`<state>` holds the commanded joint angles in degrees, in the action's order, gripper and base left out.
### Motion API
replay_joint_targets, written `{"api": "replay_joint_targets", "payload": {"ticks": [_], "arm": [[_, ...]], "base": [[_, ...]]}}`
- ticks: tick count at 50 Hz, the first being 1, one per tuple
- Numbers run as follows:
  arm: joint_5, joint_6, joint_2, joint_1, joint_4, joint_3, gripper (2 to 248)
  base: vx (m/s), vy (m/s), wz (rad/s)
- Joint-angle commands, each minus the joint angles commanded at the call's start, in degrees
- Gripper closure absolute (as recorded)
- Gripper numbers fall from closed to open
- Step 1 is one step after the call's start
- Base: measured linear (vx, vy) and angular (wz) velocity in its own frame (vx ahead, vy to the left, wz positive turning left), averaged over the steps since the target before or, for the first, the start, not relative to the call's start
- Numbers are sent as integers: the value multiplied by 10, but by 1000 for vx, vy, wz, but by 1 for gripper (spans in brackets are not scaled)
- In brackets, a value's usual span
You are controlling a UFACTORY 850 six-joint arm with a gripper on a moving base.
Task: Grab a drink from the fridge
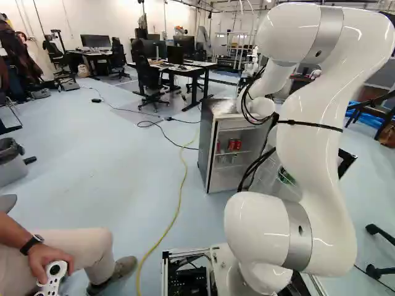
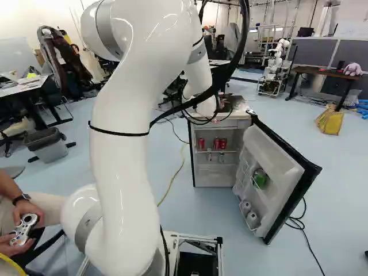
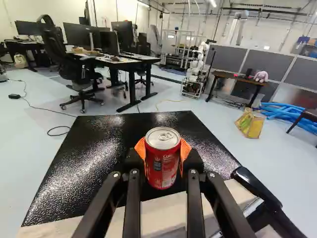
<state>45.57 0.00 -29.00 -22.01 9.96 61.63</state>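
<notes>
Two orange pads [image 3: 140, 148] of the end effector [image 3: 163, 151] grip a red drink can [image 3: 162, 168] from both sides, can upright, silver lid facing up. Can sits at the front part of the fridge's black top [image 3: 109, 144] as seen in the wrist view; contact with that surface cannot be told. Below, the fridge [image 2: 214, 178] stands with its door [image 2: 276, 155] open, at the right of it in the right base view. Door racks hold a green item [image 2: 260, 179] and, lower down, two pale cans [image 2: 252, 218]. Inside: three red cans [image 2: 217, 143] on a shelf, clear containers [image 2: 221, 157] beneath. Beyond the fridge: a yellow bag [image 3: 254, 127] on the floor, a black office chair [image 3: 74, 67] beside a tabletop [image 3: 117, 63] with monitors, and, farther back, another robot [image 3: 199, 62].
</notes>
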Motion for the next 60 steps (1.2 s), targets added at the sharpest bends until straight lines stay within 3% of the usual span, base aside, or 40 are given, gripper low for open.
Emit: {"api": "replay_joint_targets", "payload": {"ticks": [20,60], "arm": [[-29,0,-16,3,-34,21,163],[-31,0,-26,4,-36,26,163]], "base": [[0,0,0],[0,0,0]]}}
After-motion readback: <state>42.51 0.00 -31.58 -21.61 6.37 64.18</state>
